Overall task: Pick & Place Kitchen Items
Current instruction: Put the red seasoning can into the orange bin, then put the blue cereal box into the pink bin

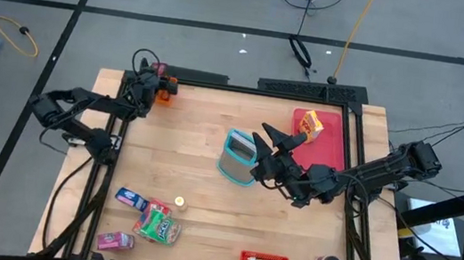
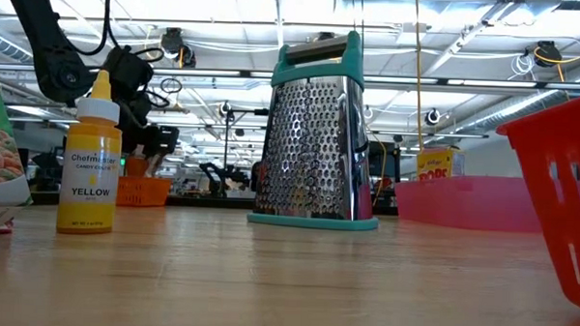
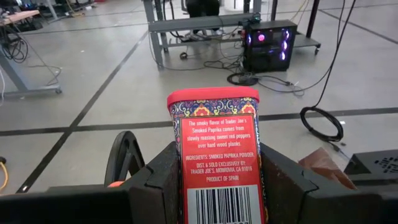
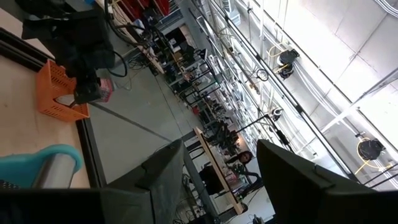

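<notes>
Clamped across its flat sides by the left gripper above the orange bin, the red paprika tin looks rigid, light and slick, while the right gripper, beside the grater, gapes empty.

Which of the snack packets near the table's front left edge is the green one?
The green packet lies between the other two: the blue packet is farther back, and the pink packet is nearest the front edge.

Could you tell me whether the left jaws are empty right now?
No, the left gripper is clamped on a red paprika tin.
</notes>
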{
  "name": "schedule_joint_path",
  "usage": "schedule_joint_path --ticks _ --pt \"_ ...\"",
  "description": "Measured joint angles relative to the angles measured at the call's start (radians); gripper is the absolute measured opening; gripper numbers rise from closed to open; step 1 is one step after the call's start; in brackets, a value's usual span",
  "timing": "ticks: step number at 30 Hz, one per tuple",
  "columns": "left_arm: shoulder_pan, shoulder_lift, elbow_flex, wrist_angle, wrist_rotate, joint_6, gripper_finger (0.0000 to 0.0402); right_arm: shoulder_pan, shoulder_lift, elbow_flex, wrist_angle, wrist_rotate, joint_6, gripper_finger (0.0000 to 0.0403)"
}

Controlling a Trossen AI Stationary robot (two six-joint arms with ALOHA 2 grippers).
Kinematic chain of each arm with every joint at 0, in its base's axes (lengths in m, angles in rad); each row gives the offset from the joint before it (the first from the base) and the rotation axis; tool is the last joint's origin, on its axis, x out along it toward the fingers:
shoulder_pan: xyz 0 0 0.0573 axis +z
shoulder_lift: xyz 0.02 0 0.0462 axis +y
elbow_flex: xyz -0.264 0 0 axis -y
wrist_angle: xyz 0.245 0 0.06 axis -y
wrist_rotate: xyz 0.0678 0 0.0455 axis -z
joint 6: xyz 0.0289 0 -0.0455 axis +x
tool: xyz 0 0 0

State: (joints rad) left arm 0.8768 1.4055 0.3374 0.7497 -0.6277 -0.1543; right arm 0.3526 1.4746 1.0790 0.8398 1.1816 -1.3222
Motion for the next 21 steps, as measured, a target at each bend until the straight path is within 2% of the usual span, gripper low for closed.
schedule_joint_path --ticks 6,12,15,21 --pt "0.0 0.0 0.0 0.01 0.003 0.011 0.0158 -0.007 0.0 0.0 -0.008 0.0 0.001 0.0196" --pt "0.005 0.0 0.0 0.013 0.056 0.012 0.0265 -0.007 0.0 0.0 -0.008 0.0 0.001 0.0196" --pt "0.009 0.0 0.001 0.012 0.073 0.011 0.0296 -0.007 0.0 0.0 -0.007 0.0 0.001 0.0196" --pt "0.01 0.0 0.001 0.011 0.091 0.011 0.0294 -0.007 0.0 0.0 -0.007 0.0 0.001 0.0196"
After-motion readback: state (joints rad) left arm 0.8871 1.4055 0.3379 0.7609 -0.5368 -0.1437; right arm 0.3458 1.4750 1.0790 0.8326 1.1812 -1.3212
